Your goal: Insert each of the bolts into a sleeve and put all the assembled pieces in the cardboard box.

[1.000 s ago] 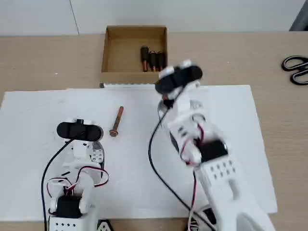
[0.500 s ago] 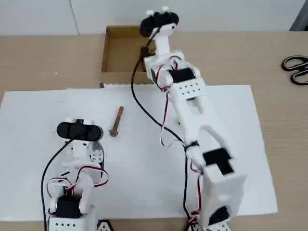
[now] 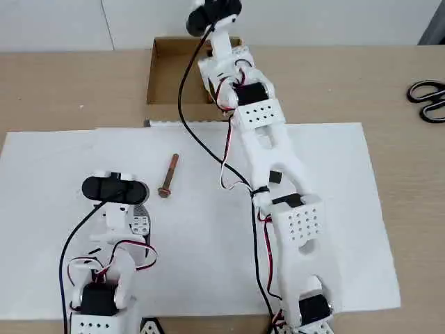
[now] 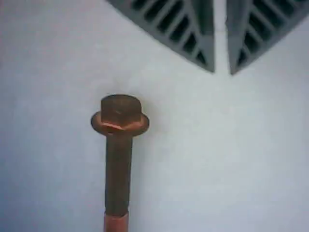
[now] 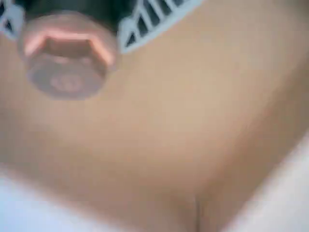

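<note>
At upper centre the right gripper (image 5: 72, 14), over the open brown cardboard box (image 3: 170, 73), seems to pinch a blurred copper-coloured bolt head (image 5: 67, 65). A loose copper-coloured hex-head bolt (image 3: 167, 175) lies left of centre, near the left gripper (image 4: 220, 48), whose fingers are pressed almost together.

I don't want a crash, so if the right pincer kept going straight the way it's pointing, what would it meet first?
Probably the floor of the cardboard box: the right pincer, shut on a bolt, points down at bare cardboard, with nothing in between. How far off it is, I can't tell.
</note>
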Robot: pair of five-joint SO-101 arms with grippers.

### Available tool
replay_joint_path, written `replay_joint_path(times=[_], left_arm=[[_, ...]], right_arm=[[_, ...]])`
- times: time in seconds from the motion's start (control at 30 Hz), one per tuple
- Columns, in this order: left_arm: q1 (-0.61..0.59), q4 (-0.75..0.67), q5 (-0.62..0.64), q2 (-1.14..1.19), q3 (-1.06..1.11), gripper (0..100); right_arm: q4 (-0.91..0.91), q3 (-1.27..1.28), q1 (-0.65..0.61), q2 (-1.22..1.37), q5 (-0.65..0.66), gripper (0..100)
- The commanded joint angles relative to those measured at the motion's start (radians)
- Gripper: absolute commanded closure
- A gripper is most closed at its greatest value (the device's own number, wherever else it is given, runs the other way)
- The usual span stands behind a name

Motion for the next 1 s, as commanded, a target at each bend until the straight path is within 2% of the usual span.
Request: replay_joint_path(times=[0.0,0.1,0.3,0.4,0.6,0.83,0.97], left_arm=[[-0.005,-0.023,-0.002,-0.009,-0.004,99],[-0.005,-0.023,-0.003,-0.009,-0.004,99],[-0.005,-0.023,-0.003,-0.009,-0.004,99],[-0.005,-0.023,0.000,-0.009,-0.004,99],[-0.005,-0.023,0.000,-0.009,-0.004,99],[-0.005,-0.023,0.002,-0.009,-0.004,99],[-0.018,-0.023,0.002,-0.009,-0.004,99]], right_arm=[[-0.010,-0.077,-0.021,0.007,0.068,87.0],[0.044,-0.081,-0.035,0.024,0.074,76.2],[0.173,-0.081,-0.044,-0.061,0.071,75.3],[0.318,-0.081,-0.044,-0.159,0.069,79.9],[0.619,-0.081,-0.038,-0.340,0.069,99.8],[0.826,-0.081,-0.039,-0.435,0.074,99.5],[1.038,-0.080,-0.038,-0.456,0.075,99.5]])
